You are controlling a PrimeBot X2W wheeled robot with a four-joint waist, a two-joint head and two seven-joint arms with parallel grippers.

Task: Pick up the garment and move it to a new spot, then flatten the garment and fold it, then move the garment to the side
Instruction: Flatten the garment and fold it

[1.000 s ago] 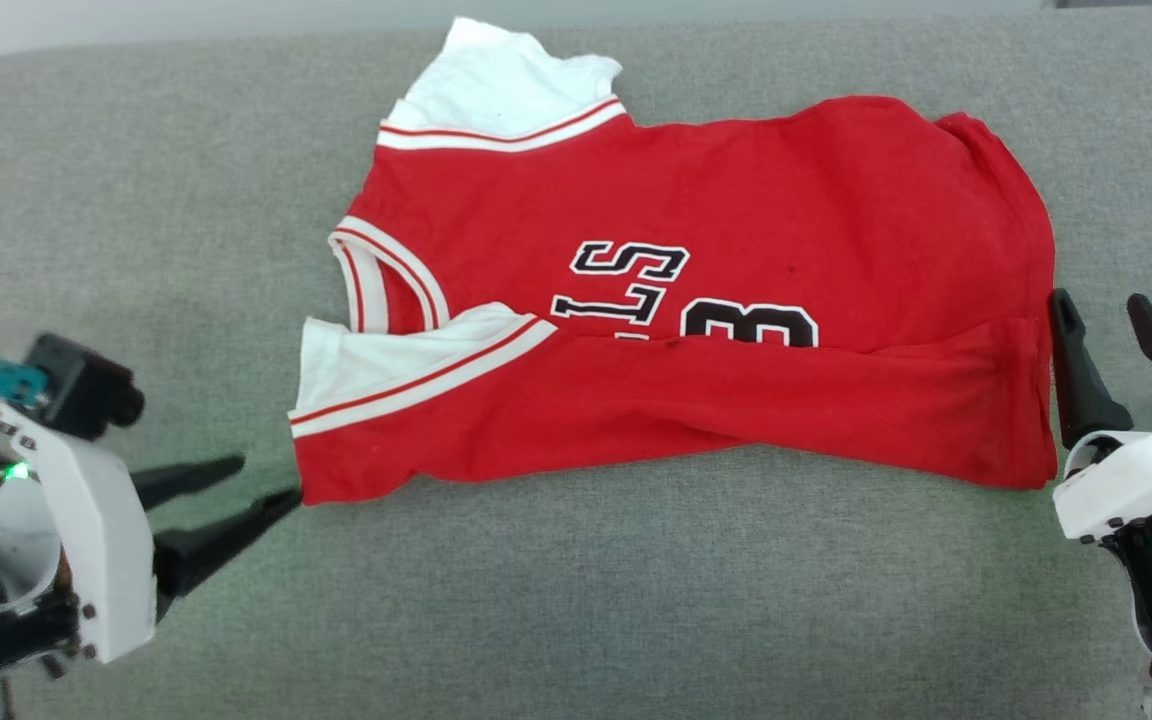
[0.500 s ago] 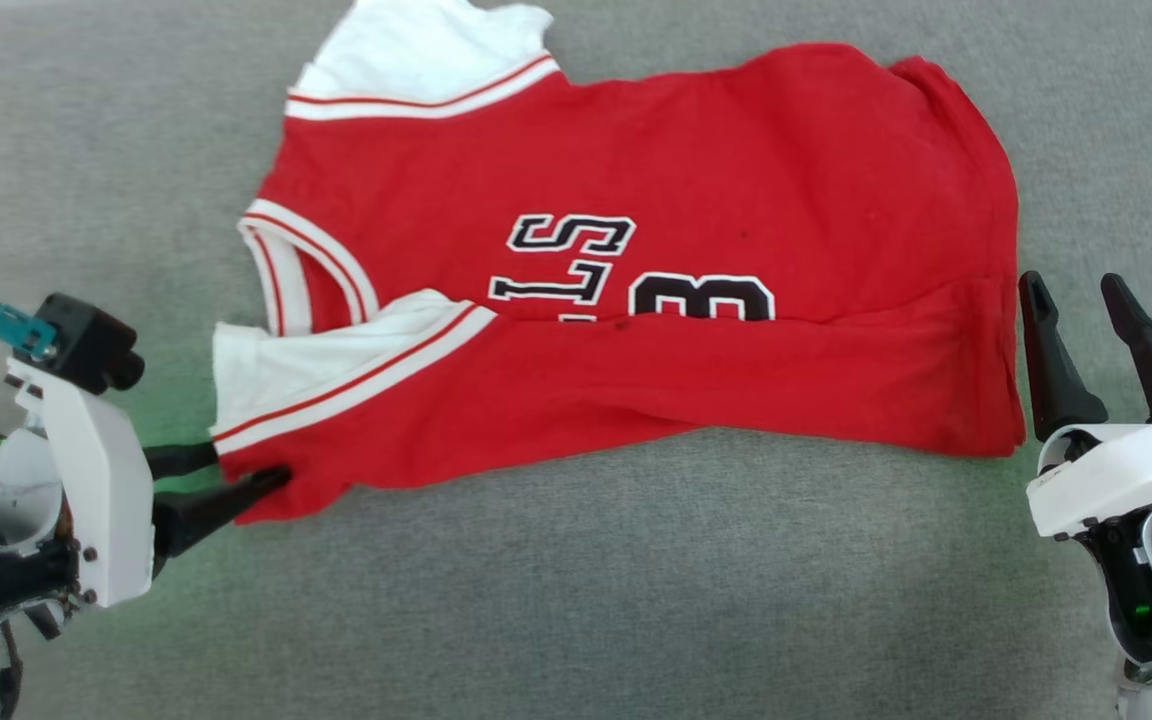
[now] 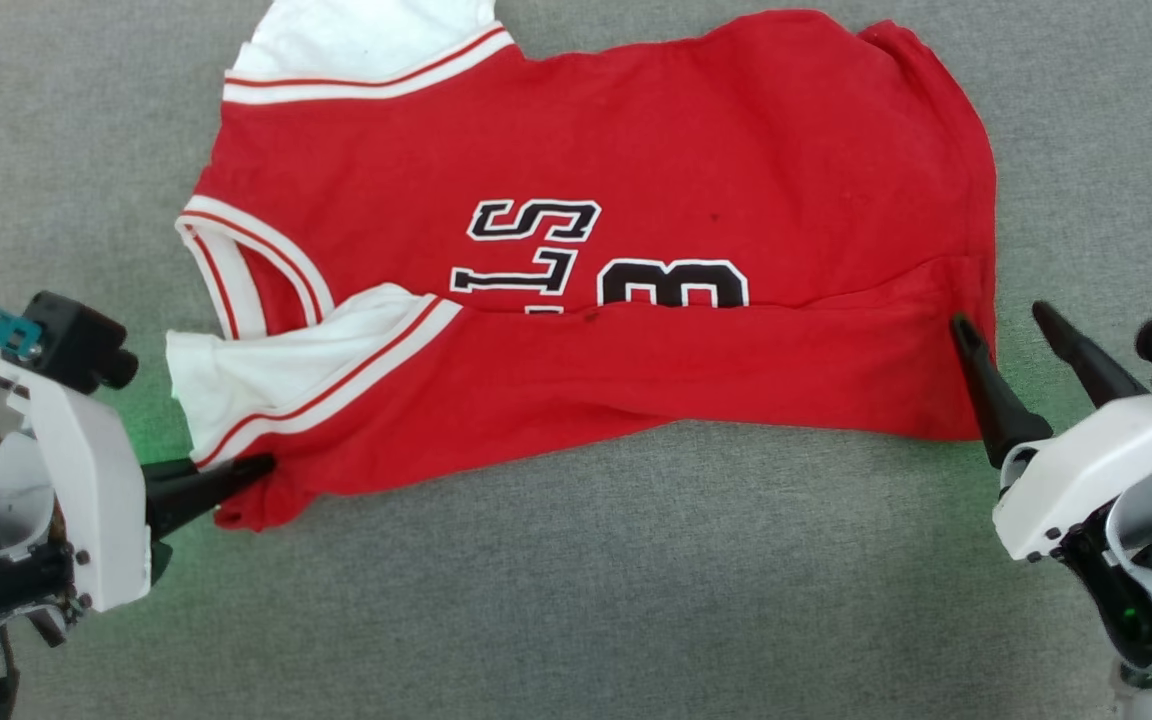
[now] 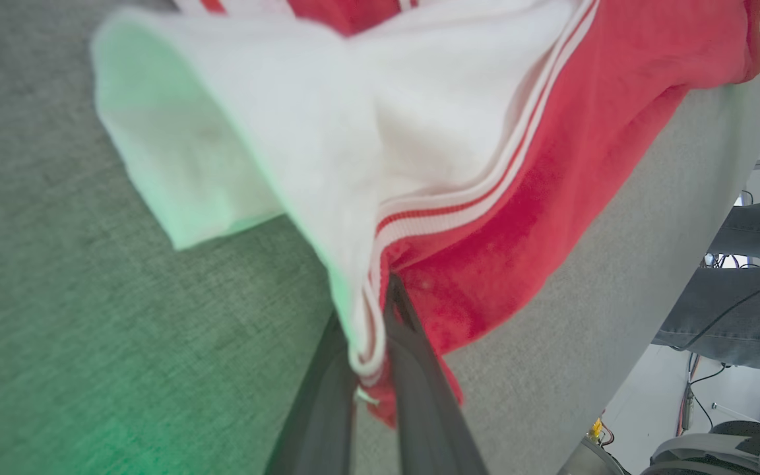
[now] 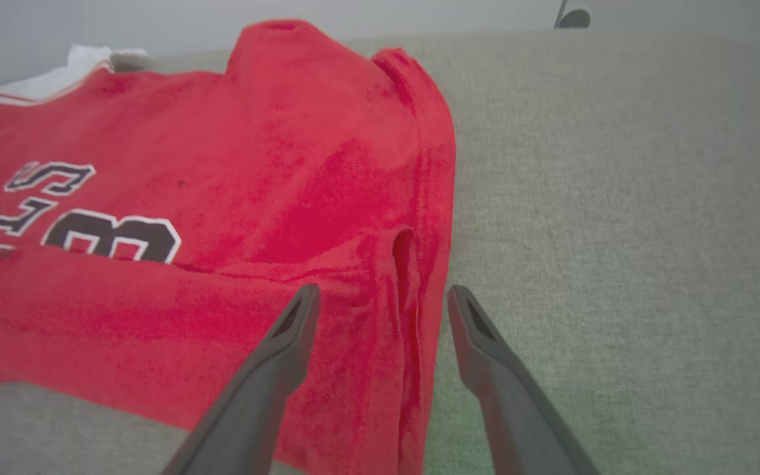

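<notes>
Left gripper (image 3: 254, 466) is clamped shut on the bright red jersey shirt (image 3: 636, 140) with white sleeves and black lettering. We see the cloth pinched between its fingers right at the striped sleeve seam. From there the shirt lies across the grey woven fabric surface (image 3: 576, 600), near flap folded over, reaching the right gripper (image 3: 999, 316). That one's jaws are wide apart and straddle the shirt's hem edge, holding nothing.
</notes>
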